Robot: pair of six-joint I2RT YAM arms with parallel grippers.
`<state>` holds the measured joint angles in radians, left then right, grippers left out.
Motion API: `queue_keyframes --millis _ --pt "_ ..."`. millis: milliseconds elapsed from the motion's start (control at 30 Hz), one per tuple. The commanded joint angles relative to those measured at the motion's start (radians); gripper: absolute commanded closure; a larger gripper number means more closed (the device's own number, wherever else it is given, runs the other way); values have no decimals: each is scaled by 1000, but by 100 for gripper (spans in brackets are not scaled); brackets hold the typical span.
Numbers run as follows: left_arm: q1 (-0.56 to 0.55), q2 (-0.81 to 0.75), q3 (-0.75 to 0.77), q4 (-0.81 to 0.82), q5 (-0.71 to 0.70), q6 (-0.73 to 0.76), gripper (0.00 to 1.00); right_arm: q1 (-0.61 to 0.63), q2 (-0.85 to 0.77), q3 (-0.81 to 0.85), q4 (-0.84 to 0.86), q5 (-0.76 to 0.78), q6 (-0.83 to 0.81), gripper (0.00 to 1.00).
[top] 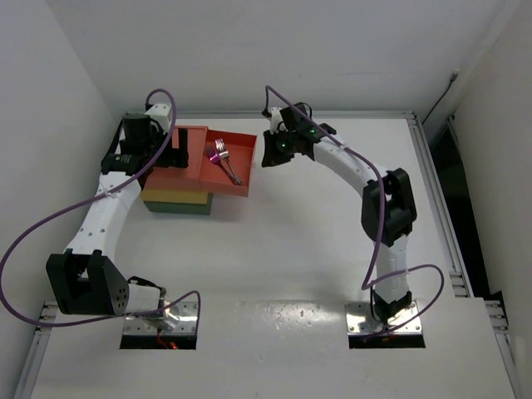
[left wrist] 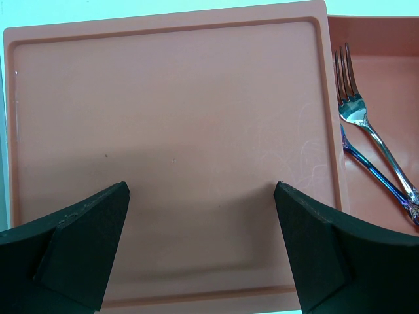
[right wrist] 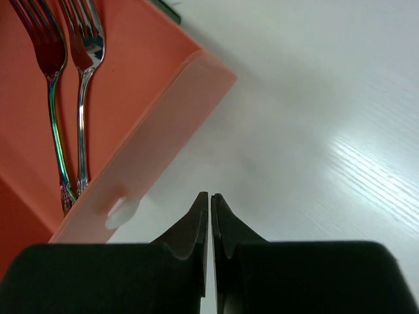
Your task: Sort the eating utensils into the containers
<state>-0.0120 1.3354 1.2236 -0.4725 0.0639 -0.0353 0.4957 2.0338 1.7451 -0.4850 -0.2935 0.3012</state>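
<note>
Forks [right wrist: 82, 98] lie side by side in the open red drawer [right wrist: 163, 131], handles toward the right jaws, closed empty just outside its wall; left jaws gape above the block top [left wrist: 170, 131].

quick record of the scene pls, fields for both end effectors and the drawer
open drawer: red-orange, pulled out of the stacked block
contents: silver fork, iridescent fork, side by side
left end effector: open, empty, above the stacked block
right end effector: shut, empty, over the table by the open drawer's front wall
</note>
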Motion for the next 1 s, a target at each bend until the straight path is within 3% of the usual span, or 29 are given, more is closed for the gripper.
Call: queue_keyframes --millis 0,300,600,967 --pt "-3 41 -47 -129 2 -20 0 10 6 21 88 -107 29 96" --pt "-3 41 -56 -129 2 -11 0 33 54 51 201 -260 117 92" --pt "-3 50 -67 -129 13 -11 0 70 169 168 192 -378 159 89" --pt "-3 59 -85 -129 13 -2 0 127 273 212 445 -481 354 87"
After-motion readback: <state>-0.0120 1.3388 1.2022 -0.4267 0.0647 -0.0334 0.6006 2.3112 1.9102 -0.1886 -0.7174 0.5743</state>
